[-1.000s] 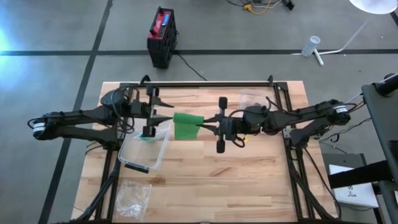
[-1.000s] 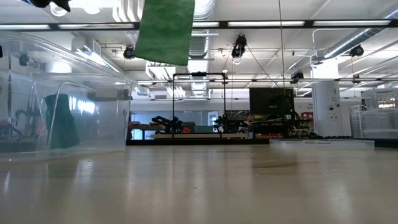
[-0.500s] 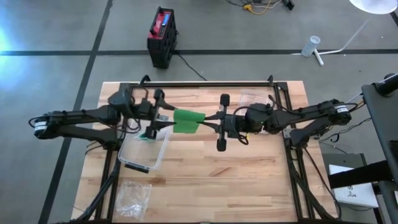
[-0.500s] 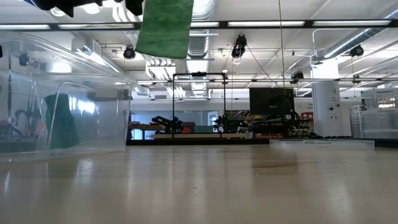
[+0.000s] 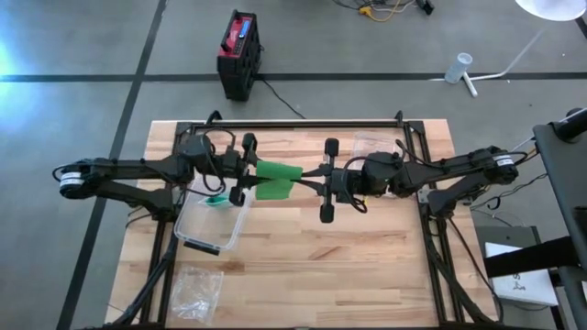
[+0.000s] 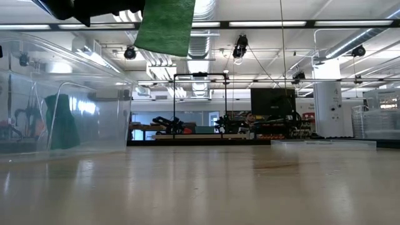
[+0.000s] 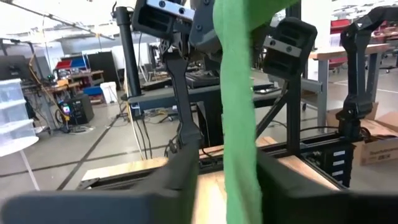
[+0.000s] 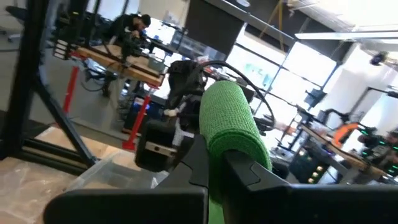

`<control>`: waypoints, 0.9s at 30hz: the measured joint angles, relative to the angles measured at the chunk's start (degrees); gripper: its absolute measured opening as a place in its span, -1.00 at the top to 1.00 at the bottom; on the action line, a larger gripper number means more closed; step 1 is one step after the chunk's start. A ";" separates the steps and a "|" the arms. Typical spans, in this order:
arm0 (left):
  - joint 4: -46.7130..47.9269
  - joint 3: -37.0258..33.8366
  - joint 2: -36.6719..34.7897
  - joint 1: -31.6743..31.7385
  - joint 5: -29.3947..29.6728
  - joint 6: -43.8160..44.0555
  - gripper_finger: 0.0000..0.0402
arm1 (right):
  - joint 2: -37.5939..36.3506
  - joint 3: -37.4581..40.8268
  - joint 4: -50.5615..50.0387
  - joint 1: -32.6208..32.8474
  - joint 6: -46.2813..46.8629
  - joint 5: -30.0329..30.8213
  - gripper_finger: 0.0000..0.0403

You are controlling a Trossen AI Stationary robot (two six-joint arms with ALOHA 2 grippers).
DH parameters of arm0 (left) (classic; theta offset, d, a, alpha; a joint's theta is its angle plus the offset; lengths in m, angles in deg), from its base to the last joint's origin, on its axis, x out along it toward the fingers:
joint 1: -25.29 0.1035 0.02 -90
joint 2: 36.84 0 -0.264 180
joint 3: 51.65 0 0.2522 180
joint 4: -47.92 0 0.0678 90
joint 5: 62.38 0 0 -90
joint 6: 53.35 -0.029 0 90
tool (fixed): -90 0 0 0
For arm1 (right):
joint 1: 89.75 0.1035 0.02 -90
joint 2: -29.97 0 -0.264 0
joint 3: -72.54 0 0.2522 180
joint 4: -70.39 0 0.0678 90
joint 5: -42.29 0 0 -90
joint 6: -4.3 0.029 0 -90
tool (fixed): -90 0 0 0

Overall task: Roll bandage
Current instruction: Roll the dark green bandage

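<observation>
A green bandage (image 5: pixel 275 180) is held high above the middle of the table by my right gripper (image 5: pixel 304 180), which is shut on it. Its loose part hangs down as a flat strip (image 6: pixel 165 25). My left gripper (image 5: pixel 250 180) is level at the strip's left side and open, with one finger on each side of the hanging strip (image 7: pixel 239 93). A gap shows between one finger (image 7: pixel 183 165) and the cloth; whether the other finger touches it I cannot tell. My right gripper holds the bandage's wound end (image 8: pixel 231 121), which sits as a thick green roll over and around its shut fingers (image 8: pixel 249 171). The fingers come in level from the table's right. The bandage is lifted clear, and its free strip hangs slack below.
A clear plastic box (image 5: pixel 213 220) stands on the table under my left arm, with a green roll (image 6: pixel 61 122) inside it. A crumpled clear bag (image 5: pixel 196 286) lies near the front left corner. A clear plastic lid lies at the far right.
My left gripper has moved toward the table's right and a little down, up to the bandage, so its fingers now stand on either side of the hanging strip. My right gripper and the bandage have stayed where they were.
</observation>
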 joint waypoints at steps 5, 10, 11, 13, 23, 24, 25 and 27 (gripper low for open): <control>-3.37 -0.02 0.84 0.00 0.14 -0.15 0.94 | 0.00 0.01 0.72 0.00 3.03 -6.02 0.99; -7.75 -0.02 2.08 0.00 0.24 -0.08 0.99 | 0.00 0.02 1.71 0.00 7.62 -9.90 0.99; -8.13 -0.02 2.46 0.00 0.28 -0.09 0.99 | 0.00 0.02 1.80 0.00 8.58 -10.01 0.99; -8.86 -0.02 3.30 0.00 0.43 0.01 1.00 | 0.00 0.02 2.13 0.00 10.61 -10.03 0.99; -8.68 -0.02 4.86 0.88 7.67 -1.15 1.00 | -0.04 -0.96 2.87 -0.02 23.24 -10.01 0.98; -7.86 -0.02 4.42 0.94 8.86 -1.83 1.00 | -0.10 -1.21 2.48 -0.02 24.11 -10.01 0.97; -6.71 -0.02 3.86 0.98 10.33 -2.70 1.00 | -0.17 -1.40 2.05 -0.02 24.75 -9.99 0.97; -3.77 -0.02 2.75 0.98 14.65 -5.10 1.00 | -0.40 -1.70 0.71 -0.02 26.13 -9.96 0.97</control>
